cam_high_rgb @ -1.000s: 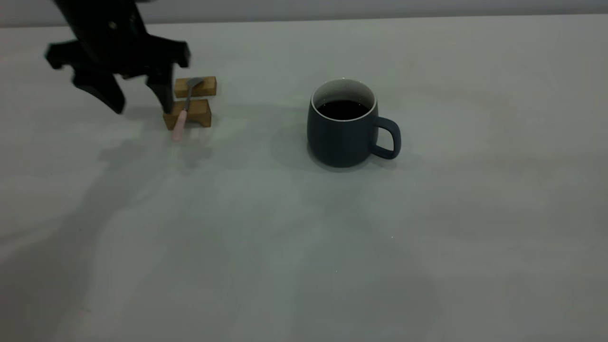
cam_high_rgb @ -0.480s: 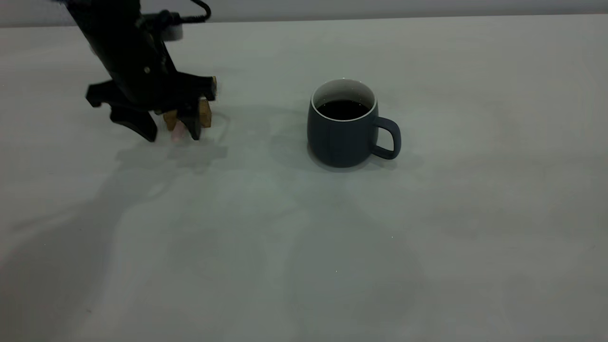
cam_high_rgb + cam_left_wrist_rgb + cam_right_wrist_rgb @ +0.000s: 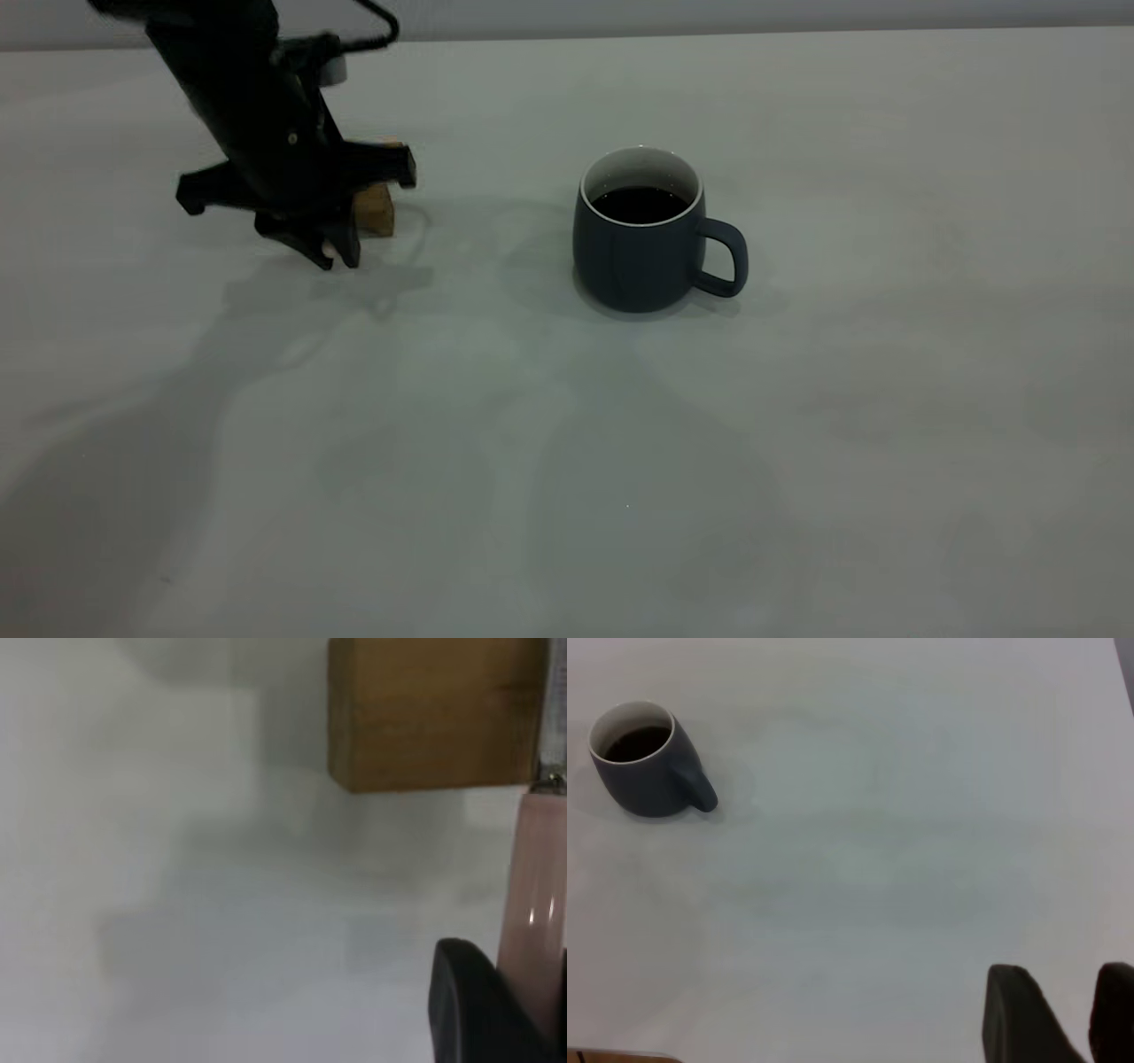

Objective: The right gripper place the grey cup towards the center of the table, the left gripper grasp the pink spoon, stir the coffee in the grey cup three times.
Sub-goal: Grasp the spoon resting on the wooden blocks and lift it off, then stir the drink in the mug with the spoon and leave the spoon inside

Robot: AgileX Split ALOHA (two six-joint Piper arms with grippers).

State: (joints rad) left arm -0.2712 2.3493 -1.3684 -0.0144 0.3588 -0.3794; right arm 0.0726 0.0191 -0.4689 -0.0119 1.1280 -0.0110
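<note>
pale table, grey cup, wooden block

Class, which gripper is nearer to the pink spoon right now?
Left. The left gripper is down at the pink spoon by the wooden block. The right gripper is far off, beyond the grey cup.

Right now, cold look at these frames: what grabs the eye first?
The grey cup near the table's middle, coffee dark inside. Then the left hand, down at the wooden block to the cup's left, fingers closing around the pink spoon. The right hand hangs far off.
</note>
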